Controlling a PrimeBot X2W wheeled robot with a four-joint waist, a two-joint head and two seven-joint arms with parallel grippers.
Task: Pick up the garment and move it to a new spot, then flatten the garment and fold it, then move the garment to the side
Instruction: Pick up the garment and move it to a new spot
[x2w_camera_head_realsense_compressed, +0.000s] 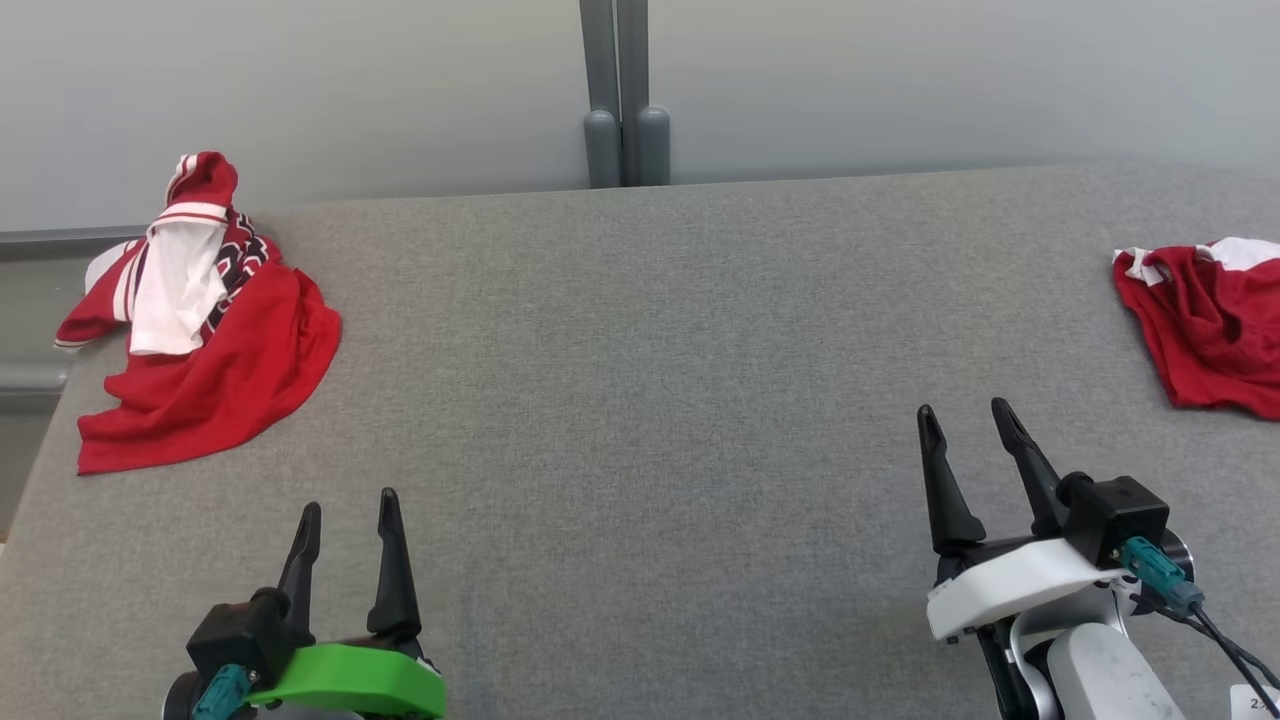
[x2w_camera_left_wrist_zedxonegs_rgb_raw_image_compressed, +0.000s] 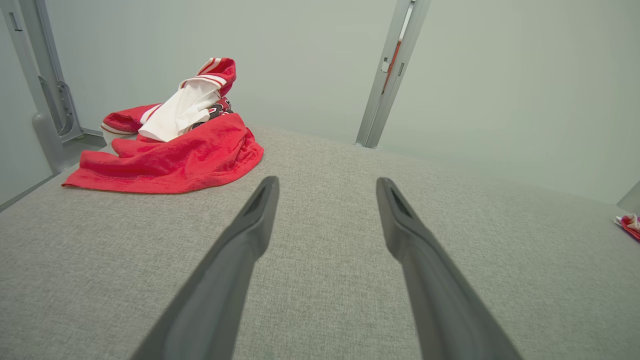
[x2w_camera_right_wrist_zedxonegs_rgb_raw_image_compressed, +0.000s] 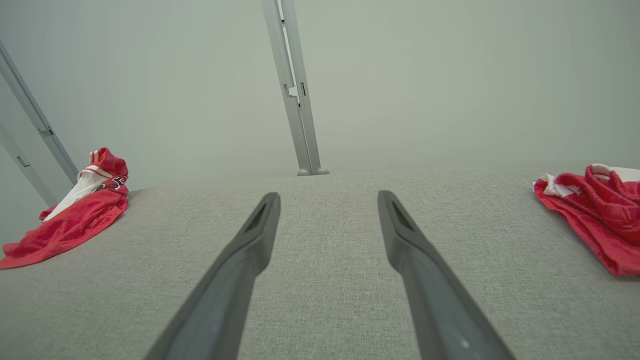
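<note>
A crumpled red and white garment (x2w_camera_head_realsense_compressed: 200, 330) lies bunched at the far left of the grey table (x2w_camera_head_realsense_compressed: 640, 380); the left wrist view has it ahead and to the left (x2w_camera_left_wrist_zedxonegs_rgb_raw_image_compressed: 175, 145), the right wrist view at the far left (x2w_camera_right_wrist_zedxonegs_rgb_raw_image_compressed: 70, 220). A second red and white garment (x2w_camera_head_realsense_compressed: 1210, 320) sits crumpled at the right edge (x2w_camera_right_wrist_zedxonegs_rgb_raw_image_compressed: 595, 220). My left gripper (x2w_camera_head_realsense_compressed: 350, 510) hovers open near the front left, nothing between its fingers (x2w_camera_left_wrist_zedxonegs_rgb_raw_image_compressed: 327, 185). My right gripper (x2w_camera_head_realsense_compressed: 965, 415) stands open at the front right, short of the right garment (x2w_camera_right_wrist_zedxonegs_rgb_raw_image_compressed: 327, 197).
A grey post (x2w_camera_head_realsense_compressed: 625, 95) rises behind the table's far edge against a pale wall. The table's left edge (x2w_camera_head_realsense_compressed: 40, 450) runs close beside the left garment. Bare grey fabric stretches between the two garments.
</note>
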